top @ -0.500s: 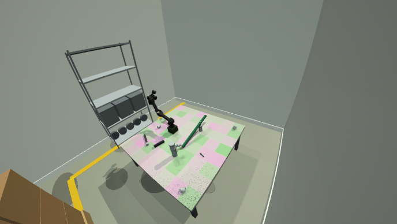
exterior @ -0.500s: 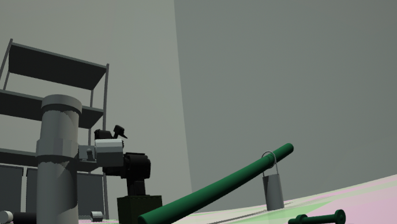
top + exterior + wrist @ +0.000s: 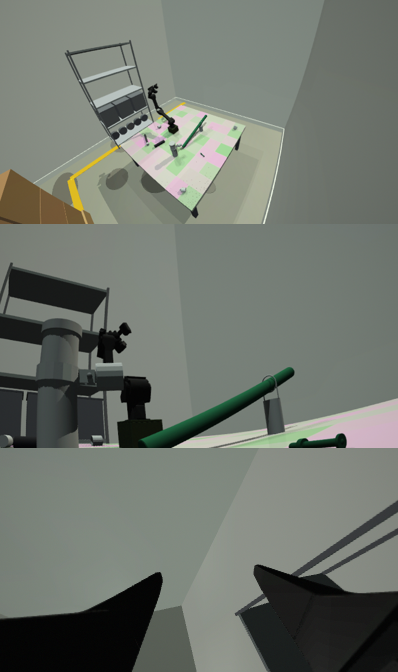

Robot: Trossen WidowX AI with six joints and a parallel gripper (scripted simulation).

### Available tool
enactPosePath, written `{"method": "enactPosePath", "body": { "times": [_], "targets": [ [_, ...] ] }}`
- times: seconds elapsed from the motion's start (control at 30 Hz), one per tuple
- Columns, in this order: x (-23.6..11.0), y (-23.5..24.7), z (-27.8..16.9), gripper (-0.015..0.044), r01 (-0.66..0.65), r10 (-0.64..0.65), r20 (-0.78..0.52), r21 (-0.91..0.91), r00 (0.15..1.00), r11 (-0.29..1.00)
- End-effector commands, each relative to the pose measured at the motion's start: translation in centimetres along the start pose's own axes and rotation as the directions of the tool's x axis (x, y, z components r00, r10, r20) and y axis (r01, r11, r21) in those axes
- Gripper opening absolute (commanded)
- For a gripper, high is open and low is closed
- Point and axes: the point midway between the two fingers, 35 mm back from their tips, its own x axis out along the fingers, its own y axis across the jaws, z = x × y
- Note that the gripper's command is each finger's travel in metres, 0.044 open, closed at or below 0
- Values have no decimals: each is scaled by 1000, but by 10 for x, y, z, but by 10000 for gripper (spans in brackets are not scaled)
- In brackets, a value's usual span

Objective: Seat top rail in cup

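The green rail (image 3: 194, 131) (image 3: 217, 409) slopes through the wire loop of the cap on the small grey post (image 3: 201, 129) (image 3: 275, 417). Its far end is raised. Its near end is low, below and to the right of the grey rail-end cup (image 3: 179, 145) (image 3: 109, 377) in the exterior view, outside it. The cup hangs on the brace band (image 3: 56, 372), a little below the post cap (image 3: 61, 326) of the big grey post (image 3: 174, 151) (image 3: 58, 411). My gripper (image 3: 156, 88) (image 3: 125, 338) (image 3: 207, 572) is open and empty, raised high and far from the rail.
A green bolt-like part (image 3: 202, 155) (image 3: 321, 443) lies on the patchwork table (image 3: 173, 167). A black cylinder (image 3: 159, 144) and a dark tool (image 3: 146, 139) lie left of the big post. Small grey fittings (image 3: 183, 189) (image 3: 235, 127) sit near table corners. A shelf rack (image 3: 110, 74) stands behind the arm.
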Motion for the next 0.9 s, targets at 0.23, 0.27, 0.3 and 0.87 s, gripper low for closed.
{"method": "enactPosePath", "body": {
  "times": [0.23,0.27,0.3,0.87],
  "targets": [
    [-35,158,-92,440,-58,229,-268,523,936,850],
    [-40,173,-98,440,-53,257,-288,565,923,824],
    [-46,189,-104,440,-47,286,-306,604,908,796],
    [-179,425,-114,440,242,764,-399,917,507,317]
  ]
}}
